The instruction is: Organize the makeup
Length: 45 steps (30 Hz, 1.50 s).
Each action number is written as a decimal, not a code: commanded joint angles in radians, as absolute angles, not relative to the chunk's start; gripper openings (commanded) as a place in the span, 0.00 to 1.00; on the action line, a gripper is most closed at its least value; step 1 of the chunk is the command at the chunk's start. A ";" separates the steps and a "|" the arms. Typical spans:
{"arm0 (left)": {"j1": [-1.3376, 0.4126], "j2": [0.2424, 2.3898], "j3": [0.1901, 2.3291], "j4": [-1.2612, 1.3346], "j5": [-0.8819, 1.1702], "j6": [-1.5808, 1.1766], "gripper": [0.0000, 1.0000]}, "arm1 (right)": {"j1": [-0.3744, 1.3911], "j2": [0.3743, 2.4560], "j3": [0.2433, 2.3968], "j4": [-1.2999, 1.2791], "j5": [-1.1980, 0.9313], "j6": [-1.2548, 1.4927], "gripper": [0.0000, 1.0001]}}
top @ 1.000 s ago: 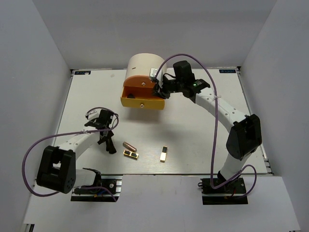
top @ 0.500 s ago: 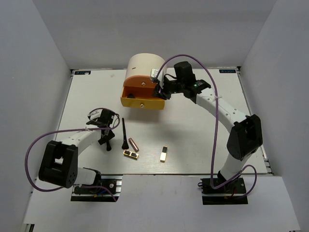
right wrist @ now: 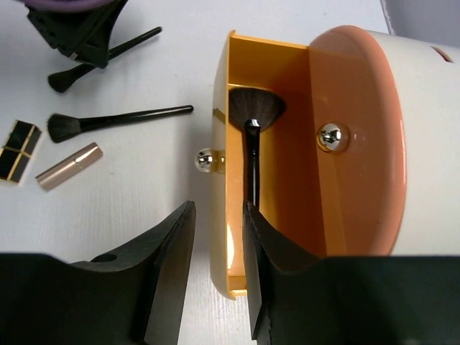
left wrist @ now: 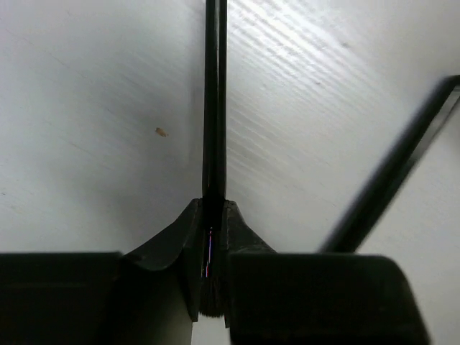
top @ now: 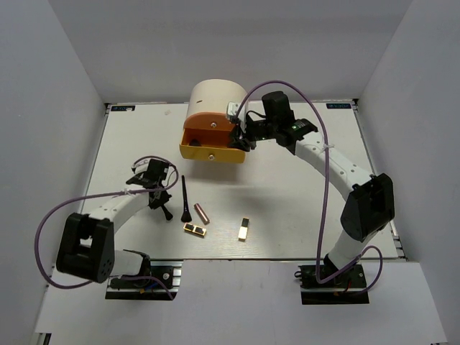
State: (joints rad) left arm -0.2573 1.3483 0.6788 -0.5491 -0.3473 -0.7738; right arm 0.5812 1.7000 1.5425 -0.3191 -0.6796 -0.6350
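With the left tool (left wrist: 212,215) clamping the black brush (left wrist: 214,108) lying on the table (left wrist: 86,86), lifting level is looking wisest, while the right tool (right wrist: 218,208) is hovering, jaws apart, over the fan brush (right wrist: 255,115) in the drawer (right wrist: 287,201).

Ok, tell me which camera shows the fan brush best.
Right wrist: the fan brush lies in the open yellow drawer, bristles spread, handle toward the camera. From the top external view the drawer shows but the brush is too small to tell. The left wrist shows only two other black brushes.
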 commanded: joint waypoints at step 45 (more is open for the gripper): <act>-0.489 1.462 1.407 -0.532 -0.195 -1.678 0.00 | 0.428 1.588 1.532 -0.192 -0.545 -0.310 0.20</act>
State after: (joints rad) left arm -0.4713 1.4628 1.3643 -0.4820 -0.1547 -1.6196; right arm 0.4377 1.6295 1.5398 -0.2287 -0.5484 -0.3229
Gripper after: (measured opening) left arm 0.217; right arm 0.206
